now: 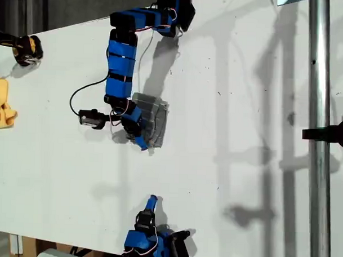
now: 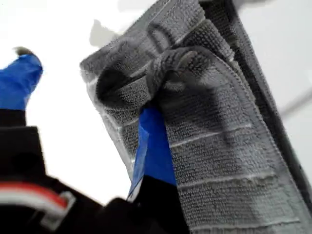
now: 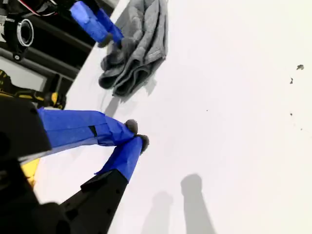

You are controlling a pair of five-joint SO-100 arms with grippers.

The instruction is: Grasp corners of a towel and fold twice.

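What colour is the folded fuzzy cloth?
The folded towel is grey with thin white stripes, clearest in the first wrist view.

A broad white table (image 1: 243,165) fills almost everything here, its surface flecked with a few small dark specks. Hard light is throwing long grey shadows across it, streaking up toward twelve o'clock. Over at three o'clock in the exterior view a shiny metal pole (image 1: 317,139) runs straight top to bottom, with a black clamp (image 1: 329,134) gripping it partway down. Up at eleven o'clock, past the table's slanting far edge, there's a dark wall. Down at seven o'clock, a sliver of pale wooden framing peeks out under the table.
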